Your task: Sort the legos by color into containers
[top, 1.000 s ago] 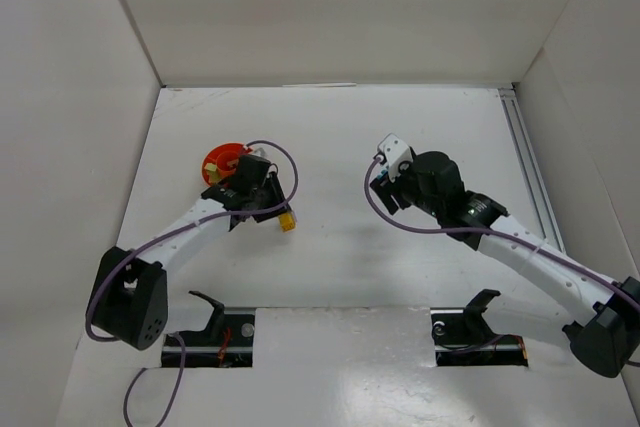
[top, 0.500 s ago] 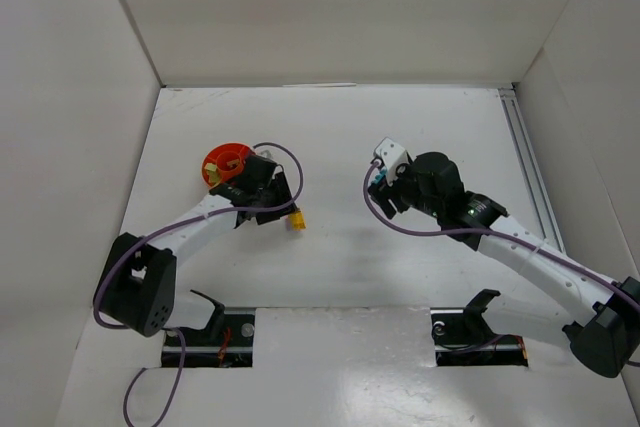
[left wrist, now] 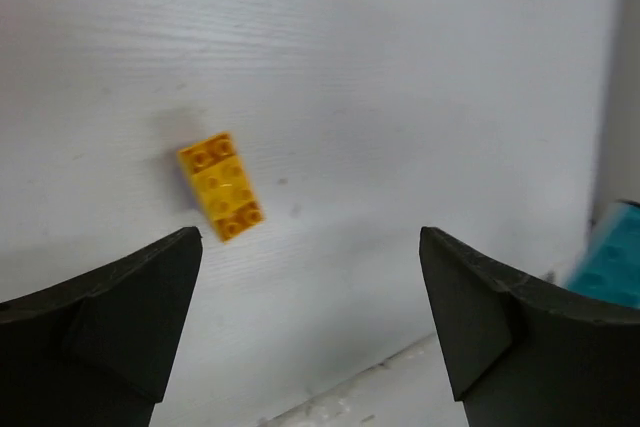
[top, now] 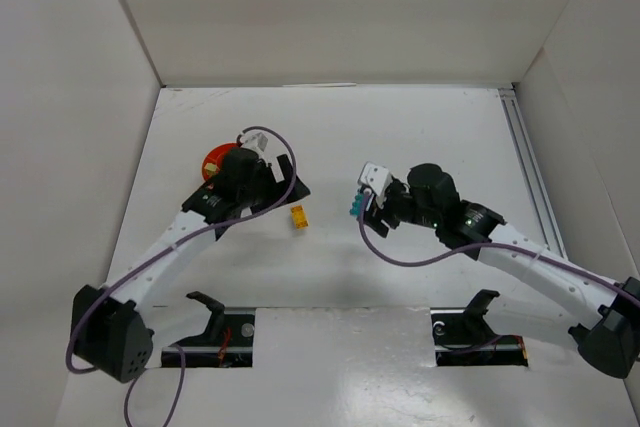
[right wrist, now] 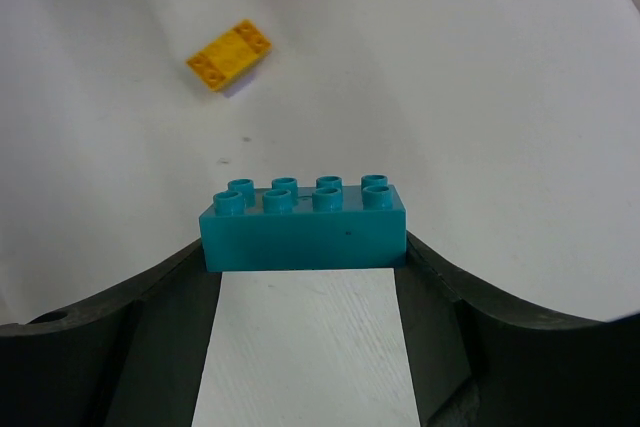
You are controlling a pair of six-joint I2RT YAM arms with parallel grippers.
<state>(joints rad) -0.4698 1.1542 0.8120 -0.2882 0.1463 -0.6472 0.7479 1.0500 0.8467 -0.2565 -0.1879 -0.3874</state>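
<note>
Three items, largest first. One: the round orange-red bowl (top: 212, 159), sitting behind the wrist of your left gripper (left wrist: 308, 247) and partly hidden by it, so I cannot tell what it holds. It is rigid plastic and probably light enough to skid if nudged, so release bricks into it from above, never against the rim. Two: a teal brick (right wrist: 303, 227), two rows of four studs, studs up, clamped end to end at the fingertips of your right gripper (right wrist: 303, 262). It is hard, glossy and nearly weightless. The smooth end faces give little bite, so I judge it could pivot if you swing fast. Three: a yellow-orange brick (left wrist: 221, 187), lying loose on the table (left wrist: 420, 67), ahead of your left gripper and nearer its left finger, touching nothing. That gripper is spread wide and empty. The brick is stiff, slick and easily flicked away. Its long sides nearly face your fingers, slightly skewed, so take it across the width, at mid-length.
</note>
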